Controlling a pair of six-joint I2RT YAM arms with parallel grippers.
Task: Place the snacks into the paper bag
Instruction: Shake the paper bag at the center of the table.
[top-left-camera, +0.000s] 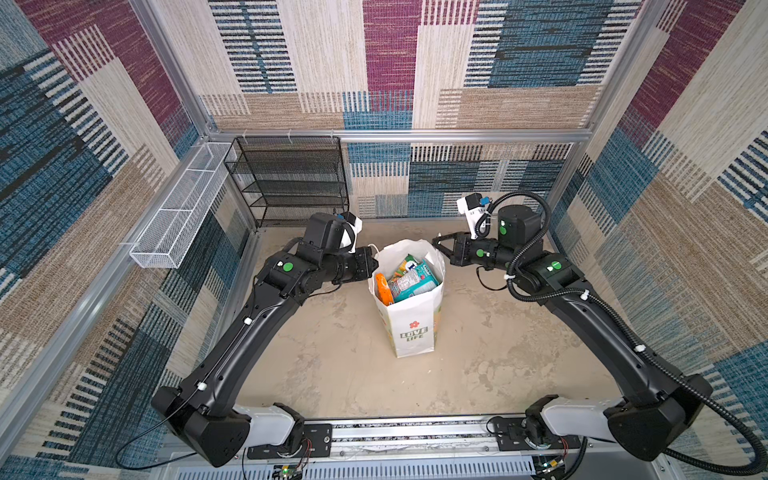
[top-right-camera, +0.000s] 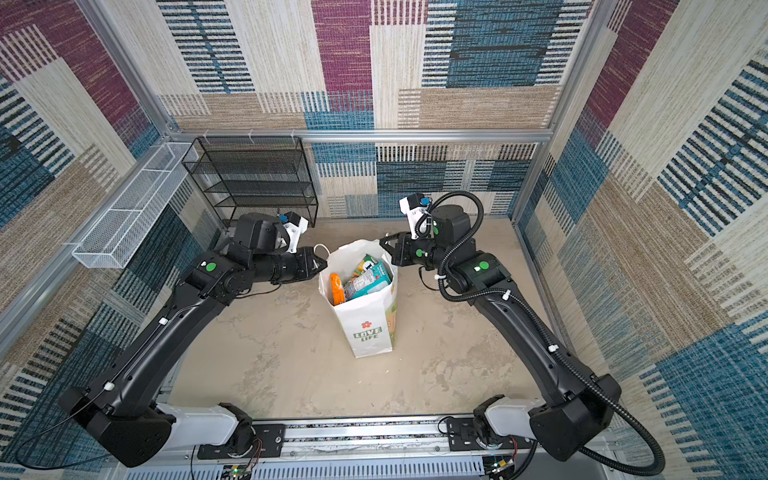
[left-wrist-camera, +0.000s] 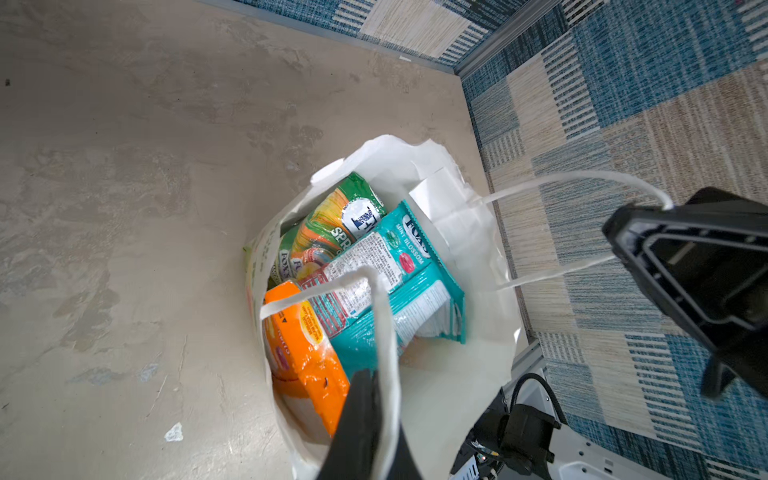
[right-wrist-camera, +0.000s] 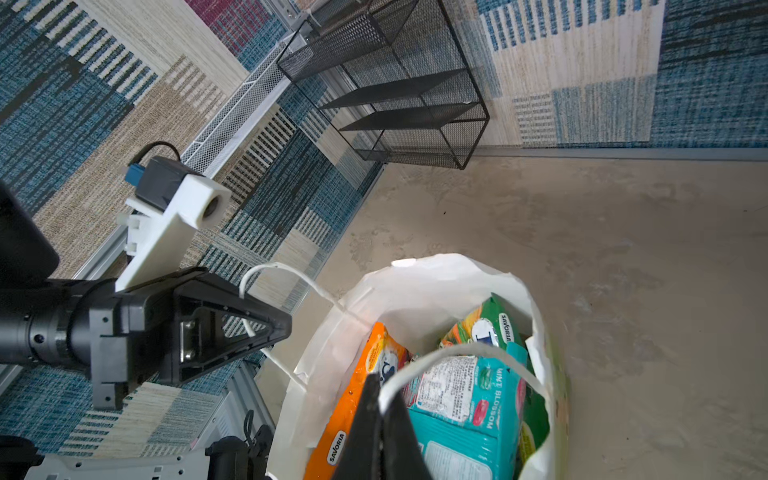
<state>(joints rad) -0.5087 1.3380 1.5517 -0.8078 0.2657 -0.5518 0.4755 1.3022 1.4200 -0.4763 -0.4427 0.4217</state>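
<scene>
You have the paper bag (top-left-camera: 409, 328) standing upright on the counter (top-left-camera: 498, 353), with the black mesh rack (top-left-camera: 286, 183) behind it toward the robot's left. The snacks sit inside it and show at the open mouth: a teal mint packet (left-wrist-camera: 399, 291) on top, an orange packet (left-wrist-camera: 307, 353) against one wall and a green-yellow packet (left-wrist-camera: 332, 224) behind. I see no packet lying outside the bag. The bag is white with a red flower, "LOVE LIFE" lettering and green printed sides, and its rim is crumpled. The left gripper (top-left-camera: 375, 264) sits at one side of the mouth, its jaws pinched closed on the left cord handle (left-wrist-camera: 384, 324). The right gripper (top-left-camera: 434, 242) sits at the opposite side, jaws likewise closed on the right cord handle (left-wrist-camera: 573, 178). Treat the bag as light, soft and easily torn. The thin paper probably gives first where the cords are glued in, so pull both cords evenly and never sideways. The glossy packets look slippery and will likely slide if you tilt the bag.
</scene>
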